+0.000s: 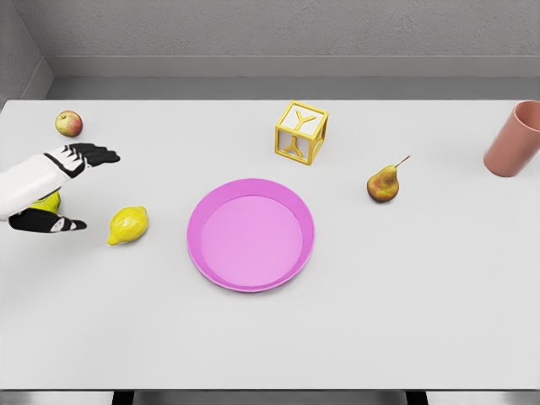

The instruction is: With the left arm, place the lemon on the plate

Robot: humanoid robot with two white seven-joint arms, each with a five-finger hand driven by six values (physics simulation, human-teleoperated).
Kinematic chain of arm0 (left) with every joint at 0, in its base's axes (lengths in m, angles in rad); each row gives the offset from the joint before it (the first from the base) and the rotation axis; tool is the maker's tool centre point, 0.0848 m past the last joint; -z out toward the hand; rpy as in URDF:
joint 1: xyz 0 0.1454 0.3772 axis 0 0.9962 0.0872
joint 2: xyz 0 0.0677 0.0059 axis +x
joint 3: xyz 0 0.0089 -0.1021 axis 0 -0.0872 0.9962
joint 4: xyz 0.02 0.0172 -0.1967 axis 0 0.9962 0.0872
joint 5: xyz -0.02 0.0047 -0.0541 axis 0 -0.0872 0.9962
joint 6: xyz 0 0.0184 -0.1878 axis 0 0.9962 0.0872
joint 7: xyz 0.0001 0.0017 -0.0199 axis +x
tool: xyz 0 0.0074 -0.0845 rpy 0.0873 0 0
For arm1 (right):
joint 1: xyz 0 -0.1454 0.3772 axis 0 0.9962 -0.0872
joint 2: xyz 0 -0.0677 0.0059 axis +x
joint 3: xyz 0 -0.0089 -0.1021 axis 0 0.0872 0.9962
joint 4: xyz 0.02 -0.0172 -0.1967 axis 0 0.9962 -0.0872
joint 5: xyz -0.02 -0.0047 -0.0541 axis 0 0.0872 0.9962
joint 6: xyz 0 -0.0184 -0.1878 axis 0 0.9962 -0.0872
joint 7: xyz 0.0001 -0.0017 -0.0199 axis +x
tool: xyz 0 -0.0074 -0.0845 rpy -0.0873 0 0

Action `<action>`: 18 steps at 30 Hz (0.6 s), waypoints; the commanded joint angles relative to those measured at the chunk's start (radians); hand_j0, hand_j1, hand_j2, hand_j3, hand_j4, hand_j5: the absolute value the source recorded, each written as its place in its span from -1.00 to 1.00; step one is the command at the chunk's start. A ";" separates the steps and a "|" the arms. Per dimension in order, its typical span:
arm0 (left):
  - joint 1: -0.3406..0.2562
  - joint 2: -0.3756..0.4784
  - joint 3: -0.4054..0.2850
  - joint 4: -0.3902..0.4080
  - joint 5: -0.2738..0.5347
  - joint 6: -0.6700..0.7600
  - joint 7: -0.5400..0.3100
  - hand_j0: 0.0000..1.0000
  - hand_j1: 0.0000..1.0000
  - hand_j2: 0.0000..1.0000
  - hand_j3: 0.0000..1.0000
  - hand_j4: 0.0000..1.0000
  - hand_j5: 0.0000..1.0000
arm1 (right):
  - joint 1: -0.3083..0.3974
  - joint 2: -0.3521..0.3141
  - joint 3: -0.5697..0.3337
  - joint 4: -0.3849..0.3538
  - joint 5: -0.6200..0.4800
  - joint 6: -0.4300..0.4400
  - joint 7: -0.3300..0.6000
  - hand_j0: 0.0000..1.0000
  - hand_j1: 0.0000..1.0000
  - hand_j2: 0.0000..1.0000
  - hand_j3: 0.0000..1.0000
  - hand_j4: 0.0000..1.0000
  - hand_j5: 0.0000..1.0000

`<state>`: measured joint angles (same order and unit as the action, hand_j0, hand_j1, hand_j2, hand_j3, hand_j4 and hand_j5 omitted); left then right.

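Left hand (63,190): enters from the left edge, fingers spread wide and holding nothing — black fingertips above, thumb below
Lemon (128,225): on the white table (405,321), just right of the thumb, not touching it, left of the plate
Plate (251,234): pink, round, mid-table, nothing on it
Behind the hand: yellow-green fruit (46,202), partly hidden
Far left: apple (68,124)
Beyond the plate: yellow letter block (300,132)
Right side: pear (384,184) — terracotta cup (515,139) at the edge
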<state>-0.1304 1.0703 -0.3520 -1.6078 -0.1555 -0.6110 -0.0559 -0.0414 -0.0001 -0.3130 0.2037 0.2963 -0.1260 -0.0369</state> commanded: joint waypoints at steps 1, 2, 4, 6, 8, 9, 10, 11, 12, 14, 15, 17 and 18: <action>0.000 -0.004 0.001 -0.004 0.007 0.000 -0.010 1.00 1.00 1.00 1.00 1.00 1.00 | 0.000 0.000 -0.012 -0.001 0.000 -0.006 0.002 1.00 1.00 1.00 1.00 1.00 1.00; 0.000 -0.004 0.001 -0.004 0.007 0.000 -0.010 1.00 1.00 1.00 1.00 1.00 1.00 | 0.000 0.000 -0.008 -0.001 0.000 -0.004 0.002 1.00 1.00 1.00 1.00 1.00 1.00; -0.002 -0.006 0.008 -0.004 0.010 0.000 -0.094 1.00 1.00 1.00 1.00 1.00 1.00 | 0.003 0.000 0.002 0.000 0.000 -0.004 0.002 1.00 1.00 1.00 1.00 1.00 1.00; 0.000 -0.027 0.025 0.002 0.008 0.000 -0.211 1.00 1.00 1.00 1.00 1.00 1.00 | 0.003 0.000 0.003 0.000 0.000 -0.004 0.002 1.00 1.00 1.00 1.00 1.00 1.00; -0.002 -0.027 0.054 0.006 0.007 0.000 -0.311 1.00 1.00 1.00 1.00 1.00 1.00 | 0.003 0.000 0.003 0.000 0.000 -0.004 0.002 1.00 1.00 1.00 1.00 1.00 1.00; -0.002 -0.027 0.054 0.006 -0.004 0.000 -0.314 1.00 1.00 1.00 1.00 1.00 1.00 | 0.003 0.000 0.003 0.000 0.000 -0.003 0.002 1.00 1.00 1.00 1.00 1.00 1.00; 0.002 -0.029 0.054 0.026 -0.010 0.000 -0.321 1.00 1.00 1.00 1.00 1.00 1.00 | 0.003 0.000 0.003 0.000 0.000 -0.004 0.002 1.00 1.00 1.00 1.00 1.00 1.00; 0.000 -0.033 0.054 0.075 -0.012 0.000 -0.363 1.00 1.00 1.00 1.00 1.00 1.00 | 0.003 0.000 0.003 0.000 0.000 -0.003 0.002 1.00 1.00 1.00 1.00 1.00 1.00; -0.003 -0.061 0.056 0.130 -0.012 0.000 -0.398 1.00 1.00 1.00 1.00 1.00 1.00 | 0.003 0.000 0.003 0.000 0.000 -0.004 0.002 1.00 1.00 1.00 1.00 1.00 1.00; -0.012 -0.087 0.053 0.198 -0.013 0.000 -0.404 1.00 1.00 1.00 1.00 1.00 1.00 | 0.003 0.000 0.003 0.000 0.000 -0.004 0.002 1.00 1.00 1.00 1.00 1.00 1.00; -0.015 -0.101 0.054 0.212 -0.016 0.000 -0.406 1.00 1.00 1.00 1.00 1.00 1.00 | 0.003 0.000 0.003 0.000 0.000 -0.004 0.002 1.00 1.00 1.00 1.00 1.00 1.00; -0.026 -0.130 0.054 0.209 -0.022 0.000 -0.432 1.00 1.00 1.00 1.00 1.00 1.00 | 0.003 0.000 0.003 0.000 0.000 -0.004 0.002 1.00 1.00 1.00 1.00 1.00 1.00; -0.043 -0.135 0.047 0.206 -0.022 0.000 -0.433 1.00 1.00 1.00 1.00 1.00 1.00 | 0.003 0.000 0.003 0.000 0.000 -0.004 0.002 1.00 1.00 1.00 1.00 1.00 1.00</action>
<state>-0.1856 0.9579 -0.3019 -1.4205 -0.1820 -0.6125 -0.4687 -0.0383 -0.0001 -0.3099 0.2039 0.2962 -0.1303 -0.0358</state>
